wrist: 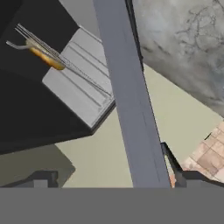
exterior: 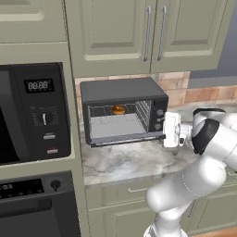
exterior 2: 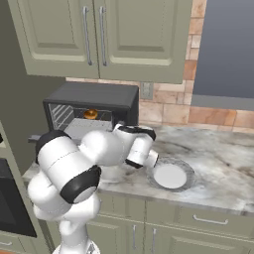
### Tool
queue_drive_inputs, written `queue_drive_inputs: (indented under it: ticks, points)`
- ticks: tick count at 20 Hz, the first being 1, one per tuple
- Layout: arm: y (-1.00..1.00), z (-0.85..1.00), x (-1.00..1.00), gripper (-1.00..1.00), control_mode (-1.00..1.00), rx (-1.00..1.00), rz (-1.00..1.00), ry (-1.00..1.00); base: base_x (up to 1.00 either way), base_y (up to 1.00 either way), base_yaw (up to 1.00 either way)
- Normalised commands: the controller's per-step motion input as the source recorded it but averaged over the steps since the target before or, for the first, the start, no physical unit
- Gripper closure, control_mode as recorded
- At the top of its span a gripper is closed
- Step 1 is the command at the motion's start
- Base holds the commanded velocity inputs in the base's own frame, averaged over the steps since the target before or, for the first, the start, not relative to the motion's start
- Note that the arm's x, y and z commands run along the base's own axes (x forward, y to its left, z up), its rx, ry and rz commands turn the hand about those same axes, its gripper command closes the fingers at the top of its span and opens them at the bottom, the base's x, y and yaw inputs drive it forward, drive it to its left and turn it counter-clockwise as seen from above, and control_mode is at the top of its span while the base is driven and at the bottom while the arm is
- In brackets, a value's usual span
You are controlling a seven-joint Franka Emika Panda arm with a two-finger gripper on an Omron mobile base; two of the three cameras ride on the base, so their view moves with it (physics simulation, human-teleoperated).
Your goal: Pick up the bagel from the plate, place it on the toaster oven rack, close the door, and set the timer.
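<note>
The dark toaster oven (exterior: 122,90) stands on the counter with its door (exterior: 126,138) dropped down. The brown-orange bagel (exterior: 118,109) lies on the wire rack (exterior: 132,114) at the back of the cavity; from the hand camera the bagel (wrist: 43,56) and rack (wrist: 70,70) appear edge-on. My gripper (exterior: 165,132) is at the oven's right front corner, level with the knobs, and open. In the hand view the door's grey edge (wrist: 127,96) runs between the spread fingertips (wrist: 186,177) of my gripper (wrist: 114,178). The white plate (exterior 2: 170,176) sits bare on the counter to the right.
A black built-in microwave (exterior: 32,115) and a wall oven (exterior: 37,203) stand left of the counter. Upper cabinets (exterior: 139,32) hang above the toaster oven. The marble counter (exterior 2: 223,163) stretches right of the plate, backed by brick tiles (exterior 2: 208,116).
</note>
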Motion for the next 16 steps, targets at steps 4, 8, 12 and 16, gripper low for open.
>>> queue_drive_inputs:
  ticks: [4,8,12,16]
  points:
    - [0.57,0.57,0.44,-1.0,-1.0,0.43,-0.17,0.19,0.0,0.0,0.0]
    - [0.67,0.34,0.24,-1.0,-1.0,0.37,-0.22,0.13,0.0,0.0,0.0]
    - [0.67,0.11,0.02,-1.0,-1.0,0.33,-0.3,0.09,0.0,0.0,0.0]
    - [0.67,0.02,0.0,-1.0,-1.0,0.28,-0.33,0.06,0.0,0.0,0.0]
